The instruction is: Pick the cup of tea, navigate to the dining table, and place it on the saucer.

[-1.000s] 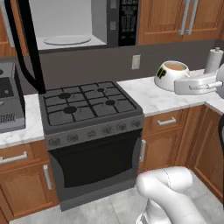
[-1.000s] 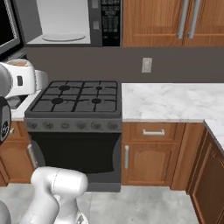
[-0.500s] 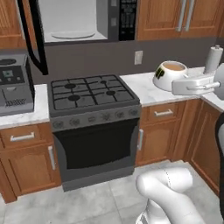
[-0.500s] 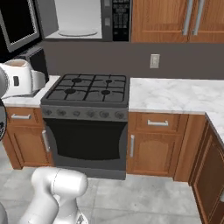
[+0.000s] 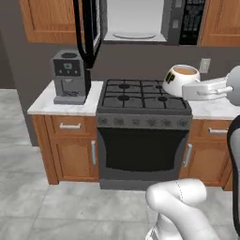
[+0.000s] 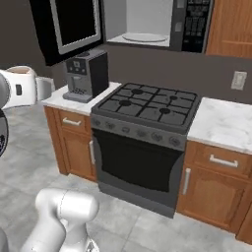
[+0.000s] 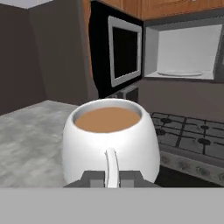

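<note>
Change of view: the whole kitchen has slid right in both base views since half a second ago, a coffee machine [image 5: 70,77] and open floor coming in at the left. That reads as the base driving, not the fixtures moving.
Cup of tea: the cup of tea [image 5: 178,79] rides in the air in front of the stove [image 5: 143,96], held at the same spot relative to the arm as before, brown tea level and well below the rim.
Gripper: the gripper [image 7: 111,178] is pinched on the cup's handle, a dark fingertip [image 7: 91,177] on either side of the white loop in the hand view.
Arm pose: the forearm reaches out roughly level at counter height, the hand pointing forward with the cup upright at its end. In the right base view the cup [image 6: 20,74] sits at the far left edge.
Step in hand: carrying, by judgement; neither table nor saucer is in sight, so most of the trip remains.
Doing it well: keep the wrist level and the turn smooth so the tea does not slosh. Hold the pinch firm on the thin handle. Mind the open microwave door [image 5: 89,28] above the counter's left end.
</note>
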Available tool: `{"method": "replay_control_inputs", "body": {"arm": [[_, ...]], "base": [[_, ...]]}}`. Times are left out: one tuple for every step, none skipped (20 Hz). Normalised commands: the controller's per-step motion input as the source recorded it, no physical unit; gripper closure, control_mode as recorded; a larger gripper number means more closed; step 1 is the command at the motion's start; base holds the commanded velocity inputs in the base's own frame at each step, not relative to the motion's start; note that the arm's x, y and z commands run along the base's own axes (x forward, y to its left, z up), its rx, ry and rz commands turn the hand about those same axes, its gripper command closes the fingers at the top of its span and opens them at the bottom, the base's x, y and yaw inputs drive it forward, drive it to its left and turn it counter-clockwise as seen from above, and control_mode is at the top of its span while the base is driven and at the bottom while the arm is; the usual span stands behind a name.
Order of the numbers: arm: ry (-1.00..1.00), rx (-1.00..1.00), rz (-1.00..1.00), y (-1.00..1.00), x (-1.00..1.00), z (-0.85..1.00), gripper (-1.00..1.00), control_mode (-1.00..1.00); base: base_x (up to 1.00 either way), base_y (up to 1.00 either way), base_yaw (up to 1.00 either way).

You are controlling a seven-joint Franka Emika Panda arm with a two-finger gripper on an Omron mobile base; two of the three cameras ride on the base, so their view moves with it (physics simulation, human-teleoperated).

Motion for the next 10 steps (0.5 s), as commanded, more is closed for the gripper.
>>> {"method": "replay_control_inputs", "body": {"arm": [[0.00, 0.00, 0.00, 0.00, 0.00, 0.00, 1.00, 1.00], [0.00, 0.00, 0.00, 0.00, 0.00, 0.00, 1.00, 1.00], [0.00, 0.00, 0.00, 0.00, 0.00, 0.00, 1.00, 1.00], [0.00, 0.00, 0.00, 0.00, 0.00, 0.00, 1.00, 1.00], [0.00, 0.00, 0.00, 0.00, 0.00, 0.00, 1.00, 1.00], [0.00, 0.00, 0.00, 0.00, 0.00, 0.00, 1.00, 1.00], [0.00, 0.00, 0.00, 0.00, 0.00, 0.00, 1.00, 1.00], [0.00, 0.00, 0.00, 0.00, 0.00, 0.00, 1.00, 1.00], [0.00, 0.00, 0.00, 0.00, 0.00, 0.00, 1.00, 1.00], [0.00, 0.00, 0.00, 0.00, 0.00, 0.00, 1.00, 1.00]], "base": [[0.37, -0.26, 0.71], [0.38, -0.26, 0.71], [0.39, -0.24, 0.71], [0.39, -0.24, 0.71], [0.36, -0.24, 0.71], [0.32, -0.24, 0.71], [0.29, -0.25, 0.71], [0.27, -0.26, 0.70], [0.26, -0.26, 0.70], [0.27, -0.24, 0.70]]}}
